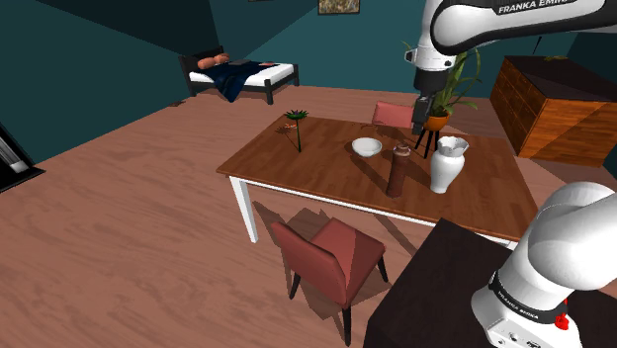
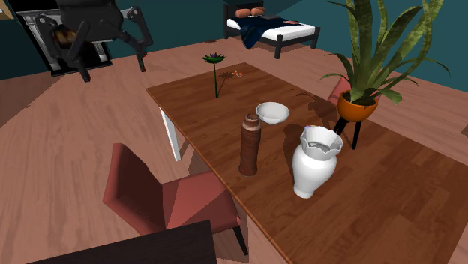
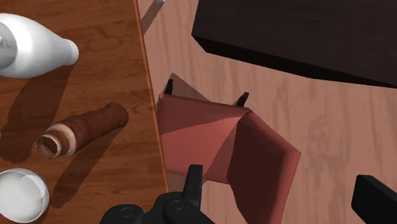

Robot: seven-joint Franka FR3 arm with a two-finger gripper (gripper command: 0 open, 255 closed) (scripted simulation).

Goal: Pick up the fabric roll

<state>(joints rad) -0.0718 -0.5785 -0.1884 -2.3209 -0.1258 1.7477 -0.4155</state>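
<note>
On table (image 1: 297, 168): fabric roll (image 1: 397, 173) upright | near vase (image 1: 447, 166) | hand (image 3: 280, 179) spread wide

Quick headcount, going by kind:

- Desks: one, a wooden desk (image 1: 297, 163) with white legs.
- Chairs: two, both red. One chair (image 1: 331, 259) is at the near side and the other chair (image 1: 393, 115) is at the far side.
- Fabric rolls: one brown fabric roll (image 1: 396, 175).
- Vases: one white vase (image 1: 447, 164).
- Bowls: one white bowl (image 1: 367, 147).
- Flowers: one dark flower (image 1: 296, 119) on a thin stem.
- Potted plants: one potted plant (image 2: 355, 105), in an orange pot on black legs.
- Beds: one bed (image 1: 242, 75).
- Dressers: one wooden dresser (image 1: 549, 104).
- Wall pictures: one framed picture (image 1: 339, 6).
</note>
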